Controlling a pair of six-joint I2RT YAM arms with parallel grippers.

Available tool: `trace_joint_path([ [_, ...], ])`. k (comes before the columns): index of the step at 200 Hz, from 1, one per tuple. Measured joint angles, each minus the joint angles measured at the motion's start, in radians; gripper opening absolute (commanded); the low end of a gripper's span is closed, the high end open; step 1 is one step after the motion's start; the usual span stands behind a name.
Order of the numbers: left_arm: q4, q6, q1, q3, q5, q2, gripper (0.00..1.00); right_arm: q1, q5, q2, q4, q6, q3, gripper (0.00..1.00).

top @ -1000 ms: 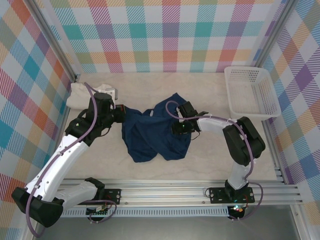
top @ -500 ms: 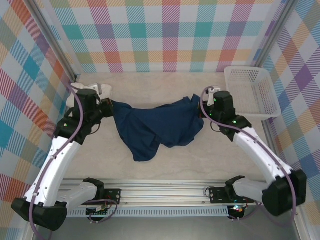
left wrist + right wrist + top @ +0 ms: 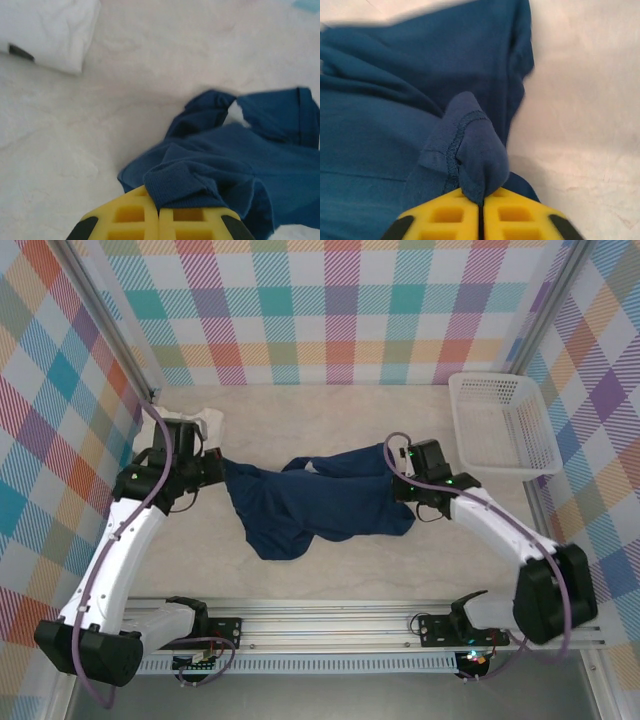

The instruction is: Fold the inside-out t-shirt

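Bright checked walls (image 3: 330,310) stand around a pale surface (image 3: 300,570). From above, the dark blue t-shirt (image 3: 320,505) lies in the middle of the surface. It is crumpled and pulled out sideways between the two arms. The left hand (image 3: 216,468) is at the left end of the t-shirt and the right hand (image 3: 397,487) is at the right end. A white basket (image 3: 500,430) sits at the back on the right, well apart from the t-shirt. A folded cream-white shirt (image 3: 205,422) lies at the back on the left, just behind the left hand.

The left wrist camera looks down on the left hand (image 3: 159,212). Its yellow fingers (image 3: 125,217) are pressed together, and a thick fold of the t-shirt (image 3: 240,165) is pinched between them. The rest of the blue cloth spreads off to the right on the surface (image 3: 75,125). The cream-white shirt (image 3: 50,30) is in the top left corner, apart from the blue one.

The right wrist camera shows the right hand (image 3: 481,200) closed too. Its yellow fingers (image 3: 520,215) squeeze a small bump of the t-shirt (image 3: 395,100) with a stitched seam on it. Blue cloth covers the left side, and bare surface (image 3: 580,100) is on the right.
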Motion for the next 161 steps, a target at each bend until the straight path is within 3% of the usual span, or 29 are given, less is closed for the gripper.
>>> trace_joint_path([
  [24,-0.003,0.002,0.001,-0.045,0.057,0.003,0.0,0.016,0.05,0.019,-0.047,0.008,-0.028,0.37],
  [57,0.014,0.003,0.001,-0.066,0.102,0.003,0.0,0.135,0.097,0.005,-0.077,0.015,-0.013,0.46],
  [103,0.043,0.016,0.001,-0.071,0.128,0.003,0.0,0.275,0.138,0.179,-0.079,0.012,0.085,0.48],
  [161,0.044,0.021,0.001,-0.075,0.142,0.003,0.0,0.323,0.312,0.424,-0.088,-0.026,0.211,0.45],
])
